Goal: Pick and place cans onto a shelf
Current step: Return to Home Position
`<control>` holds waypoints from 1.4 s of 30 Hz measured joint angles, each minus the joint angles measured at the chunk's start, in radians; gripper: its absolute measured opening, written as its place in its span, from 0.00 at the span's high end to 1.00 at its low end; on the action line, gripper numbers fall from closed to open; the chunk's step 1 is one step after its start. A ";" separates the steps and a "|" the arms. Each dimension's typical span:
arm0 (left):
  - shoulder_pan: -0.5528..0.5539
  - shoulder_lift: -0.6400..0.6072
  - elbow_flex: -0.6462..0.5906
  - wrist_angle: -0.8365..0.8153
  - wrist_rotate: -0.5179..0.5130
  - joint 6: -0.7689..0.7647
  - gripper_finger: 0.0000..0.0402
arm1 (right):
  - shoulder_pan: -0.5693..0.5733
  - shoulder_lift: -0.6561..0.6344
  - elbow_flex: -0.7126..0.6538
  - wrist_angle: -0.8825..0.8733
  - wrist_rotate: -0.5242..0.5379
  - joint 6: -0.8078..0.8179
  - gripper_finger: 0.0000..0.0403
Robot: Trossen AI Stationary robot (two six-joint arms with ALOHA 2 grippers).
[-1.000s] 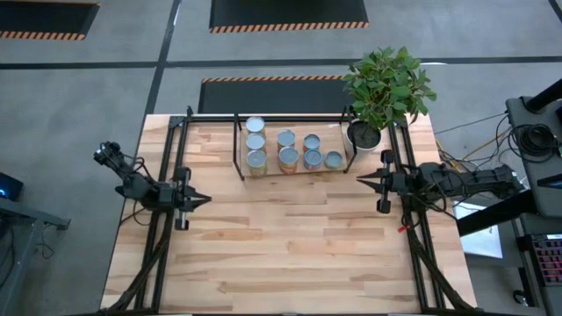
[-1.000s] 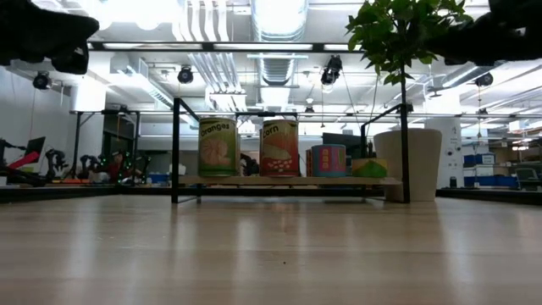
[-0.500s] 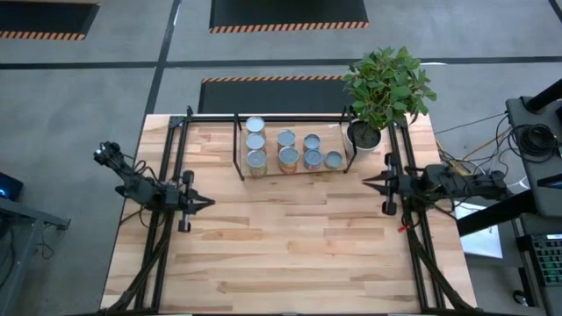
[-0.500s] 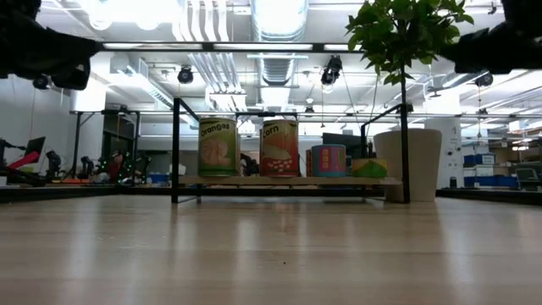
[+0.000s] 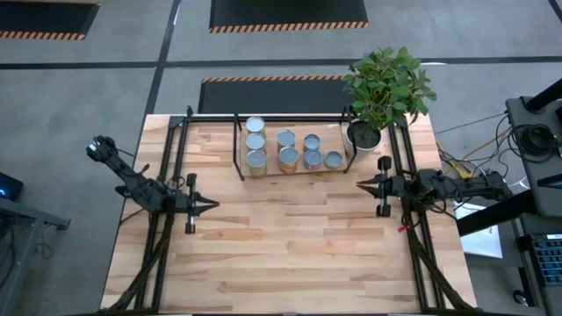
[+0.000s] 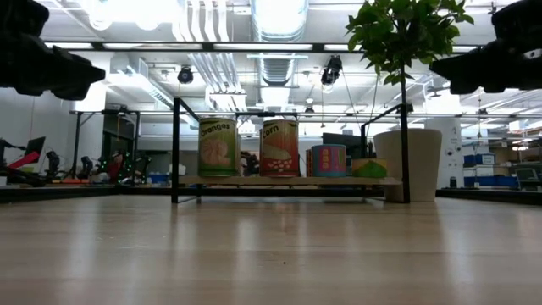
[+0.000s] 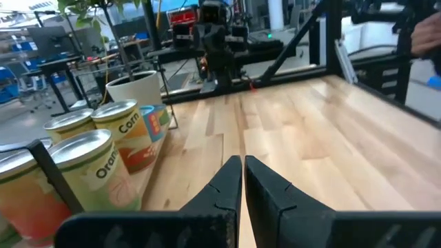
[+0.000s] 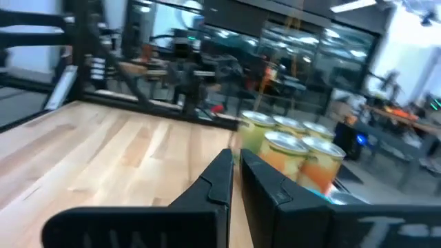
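On the shelf (image 5: 270, 149) at the table's far edge, eight cans (image 5: 288, 157) are standing, so placing looks finished. The left gripper (image 5: 209, 204) and right gripper (image 5: 361, 184) are hovering near opposite table sides, jaws together, empty; next, only parking the arms.

Tabletop (image 5: 290, 237): pale wood planks, smooth, slight sheen. Cans (image 5: 286, 138) at 12 o'clock: shiny metal tops, glossy printed labels. Shelf (image 6: 246, 180): matt black metal bars, light wood board.
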 joint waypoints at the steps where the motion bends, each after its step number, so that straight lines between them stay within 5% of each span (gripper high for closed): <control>1: 0.000 0.009 0.000 0.000 -0.001 0.000 1.00 | 0.000 0.000 0.000 -0.002 0.028 0.026 0.96; 7: 0.000 0.046 0.000 0.009 -0.001 0.000 1.00 | -0.001 0.013 0.000 -0.011 0.244 0.090 0.96; 42: 0.000 0.083 0.000 0.010 0.001 -0.001 1.00 | 0.000 0.018 -0.001 -0.011 0.251 0.082 0.96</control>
